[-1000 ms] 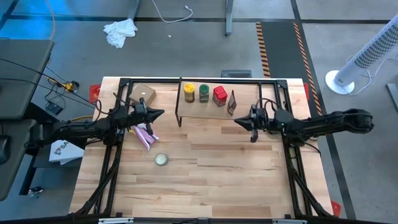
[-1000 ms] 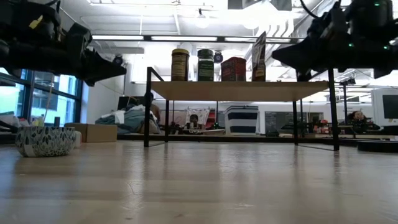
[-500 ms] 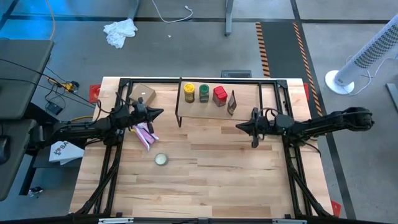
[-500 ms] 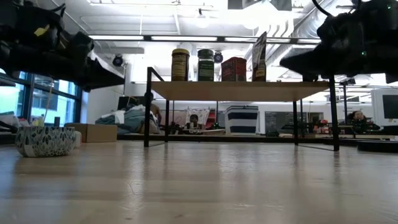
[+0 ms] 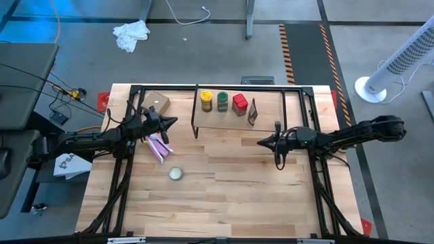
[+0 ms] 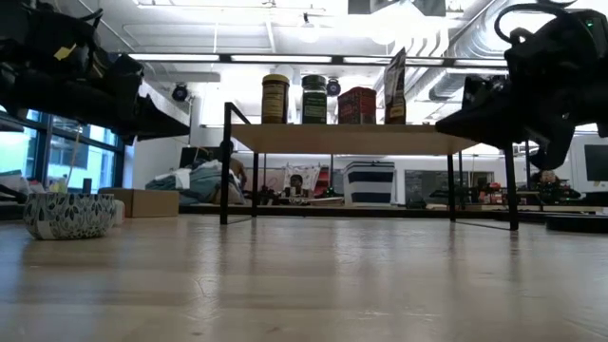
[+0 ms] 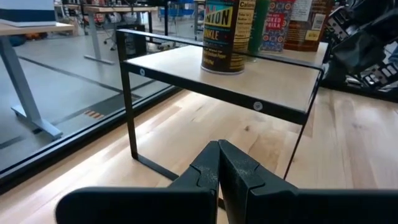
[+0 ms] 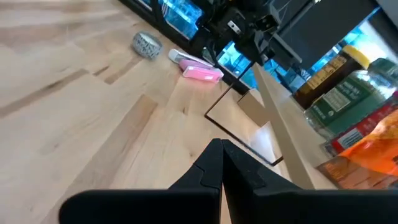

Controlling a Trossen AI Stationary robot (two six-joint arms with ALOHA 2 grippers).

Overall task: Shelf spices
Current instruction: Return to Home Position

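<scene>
Jaws of the left gripper [image 5: 174,123] are seen pressed together with nothing held, and the tip is aimed toward the shelf [image 5: 217,119], whose near black leg stands just ahead of it. A pink packet [image 5: 157,148] and a pale round tin [image 5: 175,173] lie below and behind those jaws on the table, and neither is touched.

Ahead of the left jaws, the shelf's long axis runs away from them toward the other arm. All four spices are found on its board in one row: the yellow-lidded jar [image 5: 206,100] nearest, then the green-lidded jar [image 5: 222,101], then the red boxy container [image 5: 239,103]. The brown printed packet [image 5: 253,112] comes last, stood on edge. It seems to lean by the red container, though contact cannot be made out.

Past that packet end, the right gripper [image 5: 261,141] is held clear of the shelf, off its front corner, its jaws likewise shut on nothing. It is the arm nearer the packet.

Placing is judged complete, so only a withdrawal is called for. Since the shelf lies forward of both sets of jaws, each arm would best be drawn straight back along its own line, and the right one kept off the packet.
</scene>
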